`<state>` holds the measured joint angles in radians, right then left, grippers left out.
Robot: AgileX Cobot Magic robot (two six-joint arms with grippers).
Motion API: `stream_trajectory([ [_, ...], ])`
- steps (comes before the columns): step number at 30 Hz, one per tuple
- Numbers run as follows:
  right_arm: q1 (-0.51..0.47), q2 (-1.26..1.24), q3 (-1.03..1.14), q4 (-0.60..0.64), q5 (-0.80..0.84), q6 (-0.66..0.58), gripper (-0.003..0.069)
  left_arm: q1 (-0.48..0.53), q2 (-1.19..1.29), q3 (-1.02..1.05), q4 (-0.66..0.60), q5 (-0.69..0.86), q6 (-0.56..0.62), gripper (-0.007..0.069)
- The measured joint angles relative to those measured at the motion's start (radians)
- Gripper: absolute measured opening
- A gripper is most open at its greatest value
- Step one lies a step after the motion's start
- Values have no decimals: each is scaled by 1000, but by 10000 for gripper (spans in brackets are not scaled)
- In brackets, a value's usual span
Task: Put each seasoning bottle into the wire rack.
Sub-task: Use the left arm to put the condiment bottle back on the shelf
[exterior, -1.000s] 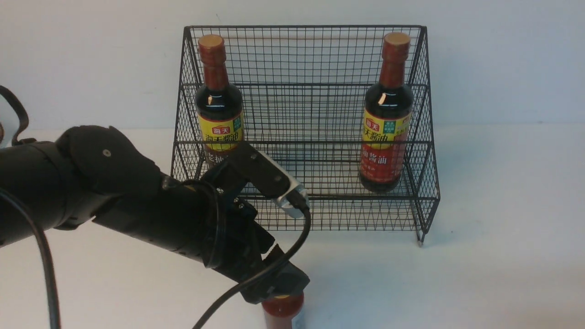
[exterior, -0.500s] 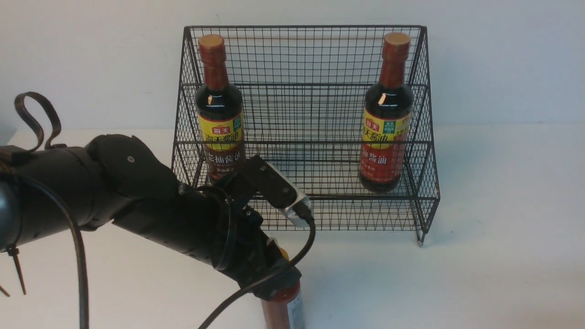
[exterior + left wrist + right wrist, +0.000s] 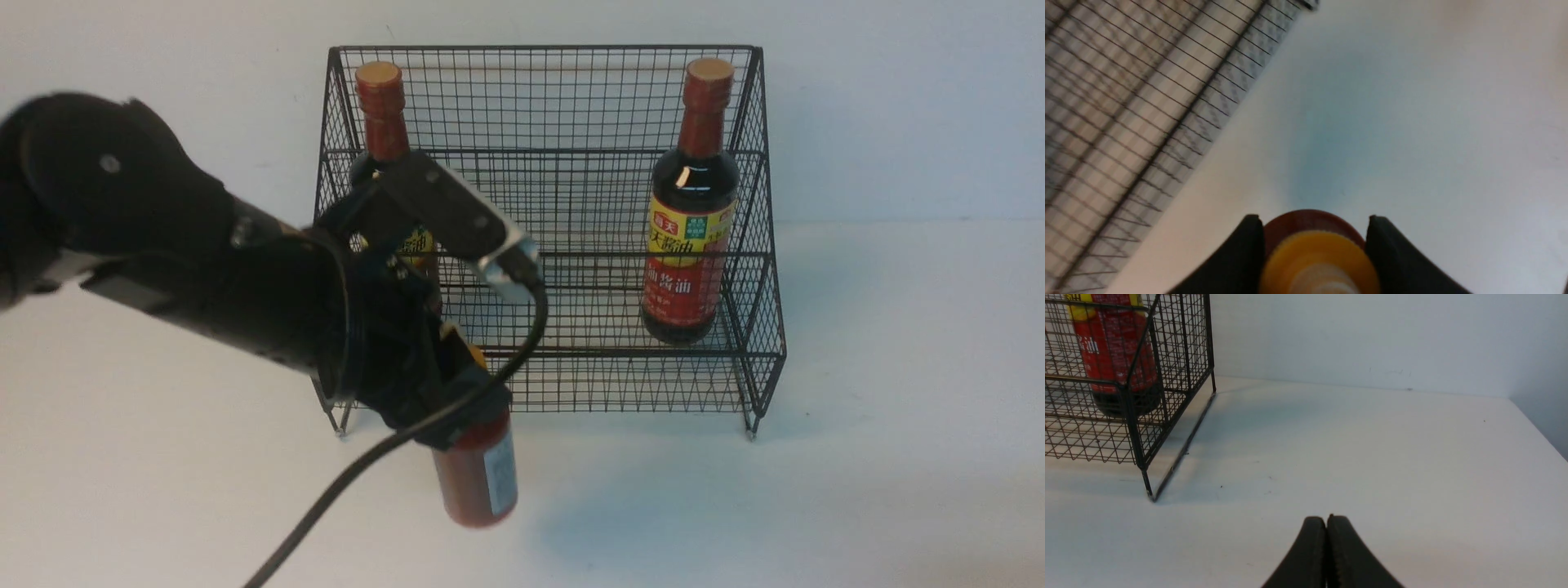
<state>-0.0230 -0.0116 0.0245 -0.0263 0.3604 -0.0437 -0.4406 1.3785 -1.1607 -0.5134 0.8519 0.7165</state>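
Observation:
The small red sauce bottle [image 3: 478, 478] with its yellow cap [image 3: 1316, 257] hangs tilted above the table, just in front of the black wire rack [image 3: 571, 392]. My left gripper [image 3: 457, 392] is shut on its neck; in the left wrist view both black fingers [image 3: 1249, 245] press the bottle's sides. Two tall dark soy-sauce bottles stand upright inside the rack, one at the left [image 3: 382, 106], partly hidden by my arm, one at the right [image 3: 690, 245]. My right gripper [image 3: 1326, 517] is shut and empty over bare table, right of the rack [image 3: 1135, 412].
The rack's middle holds no bottle between the two soy bottles. A white wall runs behind the rack. My left arm and its cable [image 3: 522, 343] cover the rack's front left corner. The table's right edge [image 3: 1535, 428] lies beyond the right gripper.
My left gripper closed on the red bottle and has lifted it off the table, up and toward the rack's front left. The arm rose with it. The right gripper stayed put.

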Motion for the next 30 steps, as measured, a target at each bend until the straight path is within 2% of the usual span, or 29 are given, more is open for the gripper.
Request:
stream_trajectory([
  [4,0,0,0,0,0,0,-15,0,11,-118,79,-26,-81,286],
  [9,0,0,0,0,0,0,-15,0,72,-196,91,-105,-89,286],
  [17,0,0,0,0,0,0,-15,0,165,-205,94,-253,-80,286],
  [30,0,0,0,0,0,0,-15,0,285,-205,82,-247,-79,286],
])
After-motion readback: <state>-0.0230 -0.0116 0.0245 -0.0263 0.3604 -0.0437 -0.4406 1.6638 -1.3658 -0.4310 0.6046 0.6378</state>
